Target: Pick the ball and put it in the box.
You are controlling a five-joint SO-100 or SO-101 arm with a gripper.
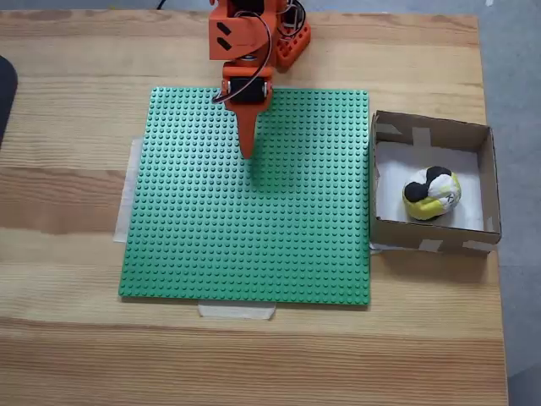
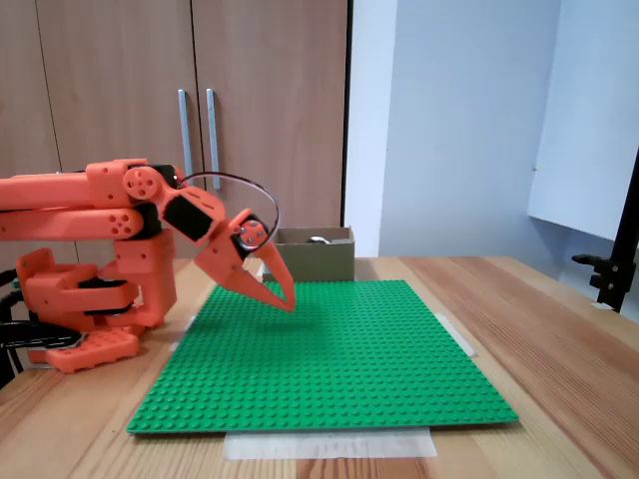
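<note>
— Resting in the box [image 1: 434, 135], toward its near wall, the ball [image 1: 432, 194] is seen; can anything still be spoiled?

— Little. The jaws [image 1: 248, 152] are held closed and empty above the green baseplate [image 1: 254, 254], well apart from the box.

— And if the arm is swung toward the box?

— The light cardboard could be clipped and pushed along the counter [image 1: 76, 194], or the ball tipped out over the low wall.

— Is the baseplate at risk?

— Its studs could be scraped, should the tips be lowered further.
</note>
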